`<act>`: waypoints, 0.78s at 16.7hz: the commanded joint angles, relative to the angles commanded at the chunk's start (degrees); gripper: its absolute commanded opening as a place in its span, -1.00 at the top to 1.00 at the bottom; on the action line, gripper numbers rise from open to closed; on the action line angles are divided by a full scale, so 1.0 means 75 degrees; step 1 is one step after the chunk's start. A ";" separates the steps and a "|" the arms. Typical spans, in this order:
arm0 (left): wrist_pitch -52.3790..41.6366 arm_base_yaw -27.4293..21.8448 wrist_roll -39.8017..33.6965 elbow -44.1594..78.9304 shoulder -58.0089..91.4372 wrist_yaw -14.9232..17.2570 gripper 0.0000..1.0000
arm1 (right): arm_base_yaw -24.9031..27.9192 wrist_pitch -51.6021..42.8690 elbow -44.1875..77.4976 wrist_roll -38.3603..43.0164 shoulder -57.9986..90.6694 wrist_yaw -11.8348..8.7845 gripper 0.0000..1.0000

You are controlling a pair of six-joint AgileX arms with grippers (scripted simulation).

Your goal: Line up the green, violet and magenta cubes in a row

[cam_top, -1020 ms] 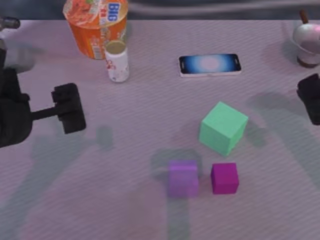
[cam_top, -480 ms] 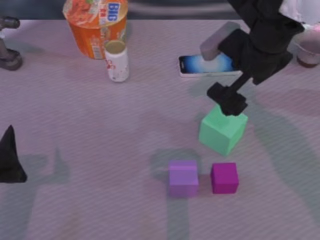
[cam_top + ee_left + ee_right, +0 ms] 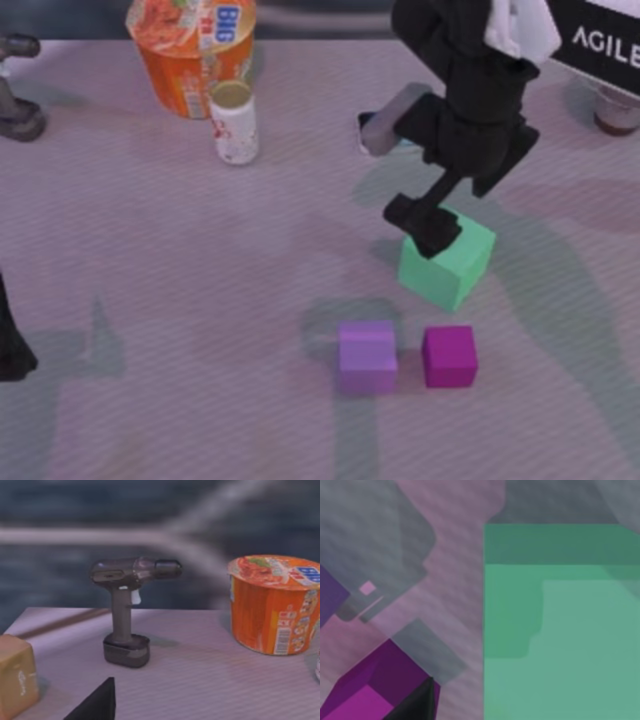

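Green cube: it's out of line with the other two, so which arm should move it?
Right. The right gripper hangs directly over the green cube, while the left arm sits parked at the table's far left edge, well away from all three cubes.

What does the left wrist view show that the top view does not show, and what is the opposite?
Only the left wrist view shows the whole power drill standing upright on the table, and a tan block near it. Only the top view shows the green cube with the right gripper over it, the violet cube and magenta cube side by side, the small bottle, and the left arm parked at the left edge. Both share the orange noodle cup and the table.
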 joint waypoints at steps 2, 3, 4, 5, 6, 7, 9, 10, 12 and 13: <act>0.0000 0.0000 0.0000 0.0000 0.0000 0.0000 -1.00 | 0.0000 0.0000 0.0000 0.0000 0.0000 0.0000 -1.00; 0.0000 0.0000 0.0000 0.0000 0.0000 0.0000 -1.00 | -0.0036 0.0008 -0.0007 0.0005 0.0006 0.0000 -1.00; 0.0000 0.0000 0.0000 0.0000 0.0000 0.0000 -1.00 | -0.0033 0.0032 -0.0030 0.0002 0.0010 0.0000 -1.00; 0.0000 0.0000 0.0000 0.0000 0.0000 0.0000 -1.00 | -0.0023 0.0133 -0.0121 -0.0004 0.0031 0.0000 -1.00; 0.0000 0.0000 0.0000 0.0000 0.0000 0.0000 -1.00 | -0.0015 0.0314 -0.0269 -0.0007 0.0071 0.0001 -1.00; 0.0000 0.0000 0.0000 0.0000 0.0000 0.0000 -1.00 | -0.0010 0.0566 -0.0457 -0.0007 0.0131 0.0001 -1.00; 0.0000 0.0000 0.0000 0.0000 0.0000 0.0000 -1.00 | -0.0004 0.1223 -0.0903 0.0005 0.0295 0.0003 -1.00; 0.0000 0.0000 0.0000 0.0000 0.0000 0.0000 -1.00 | -0.0001 0.1570 -0.1137 0.0010 0.0379 0.0004 -1.00; 0.0000 0.0000 0.0000 0.0000 0.0000 0.0000 -1.00 | 0.0007 0.2119 -0.1536 0.0017 0.0532 0.0005 -1.00; 0.0000 0.0000 0.0000 0.0000 0.0000 0.0000 -1.00 | 0.0010 0.2277 -0.1667 0.0020 0.0588 0.0006 -1.00</act>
